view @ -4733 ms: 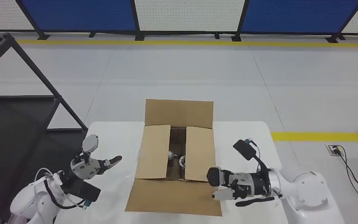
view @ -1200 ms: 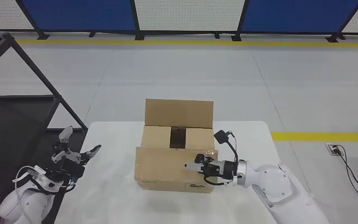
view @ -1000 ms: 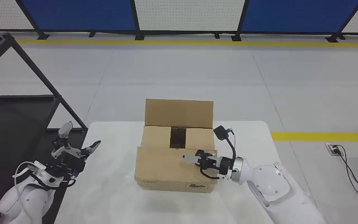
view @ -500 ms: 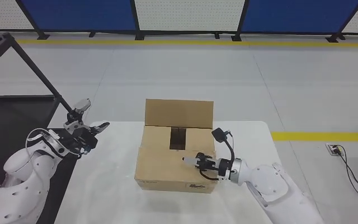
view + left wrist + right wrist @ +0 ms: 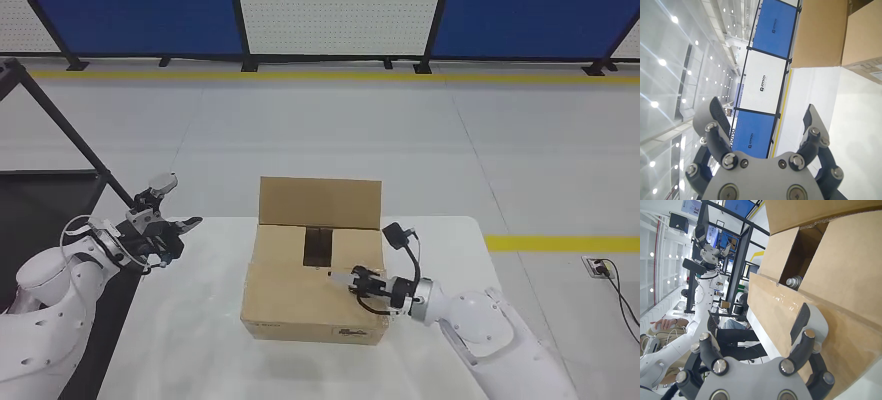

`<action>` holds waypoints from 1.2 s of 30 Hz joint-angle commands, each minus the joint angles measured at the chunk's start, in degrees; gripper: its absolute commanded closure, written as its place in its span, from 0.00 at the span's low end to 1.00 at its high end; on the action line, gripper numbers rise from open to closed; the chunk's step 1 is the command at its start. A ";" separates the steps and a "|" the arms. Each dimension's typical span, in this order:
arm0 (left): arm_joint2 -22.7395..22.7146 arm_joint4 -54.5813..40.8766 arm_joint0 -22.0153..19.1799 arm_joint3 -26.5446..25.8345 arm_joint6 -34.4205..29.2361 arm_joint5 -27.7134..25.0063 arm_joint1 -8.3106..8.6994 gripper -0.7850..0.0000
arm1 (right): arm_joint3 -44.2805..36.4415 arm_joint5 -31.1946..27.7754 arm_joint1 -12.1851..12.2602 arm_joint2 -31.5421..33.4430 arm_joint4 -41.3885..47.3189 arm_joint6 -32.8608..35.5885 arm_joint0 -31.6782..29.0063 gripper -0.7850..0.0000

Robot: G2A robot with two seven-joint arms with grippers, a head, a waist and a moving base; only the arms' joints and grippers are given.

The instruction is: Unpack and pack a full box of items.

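Top view: right hand (image 5: pixel 352 278) spread wide against the smooth corrugated cardboard box (image 5: pixel 300 300); left hand (image 5: pixel 176 203) spread, empty.

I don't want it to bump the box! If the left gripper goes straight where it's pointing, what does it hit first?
Probably nothing nearby. The left gripper aims past the cardboard box, off to one side, toward the far partition panels. Depth is unclear.

The brown cardboard box (image 5: pixel 310 300) stands in the middle of the white table (image 5: pixel 195 340). Its far flap stands upright and the other flaps are folded over the top. A narrow gap between them shows a silver can (image 5: pixel 794 281) inside.
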 commanded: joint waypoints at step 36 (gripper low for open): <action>12.35 7.52 -15.02 13.12 -0.17 -1.15 -2.19 0.00 | 2.89 4.67 -1.05 -1.64 -1.47 3.48 2.21 0.00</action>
